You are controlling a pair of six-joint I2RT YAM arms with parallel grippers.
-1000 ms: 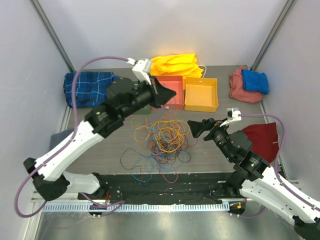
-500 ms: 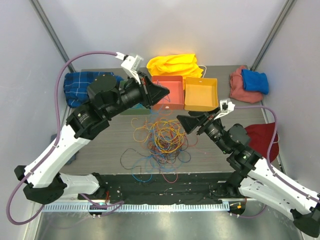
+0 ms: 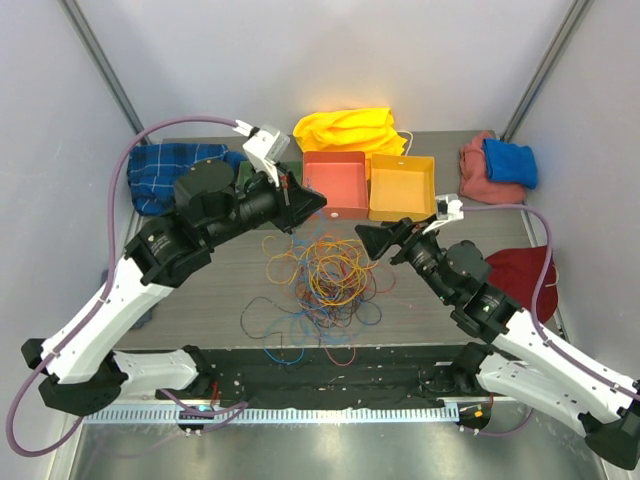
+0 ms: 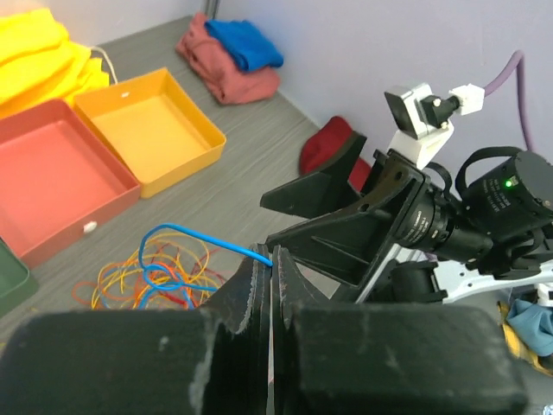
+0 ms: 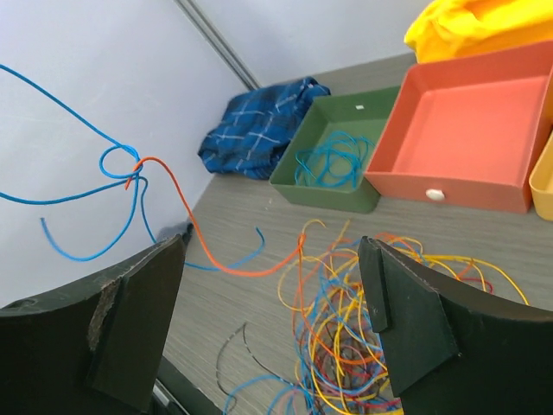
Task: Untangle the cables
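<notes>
The cables lie in a tangled pile of orange, yellow, blue and red strands at the table's middle, with loose blue and dark strands toward the near edge. My left gripper is shut on a blue cable and holds it raised above the pile's far side. In the right wrist view that blue cable hangs in the air, knotted with an orange strand that runs down to the pile. My right gripper is open and empty just right of the pile, facing the left gripper.
A red tray and a yellow tray stand behind the pile. A green tray holds blue cables. Cloths lie around: yellow, blue plaid, pink with blue, dark red.
My left gripper has drawn back left and down a little, still holding the blue cable. My right gripper has moved left and up toward the pile and the left gripper.
</notes>
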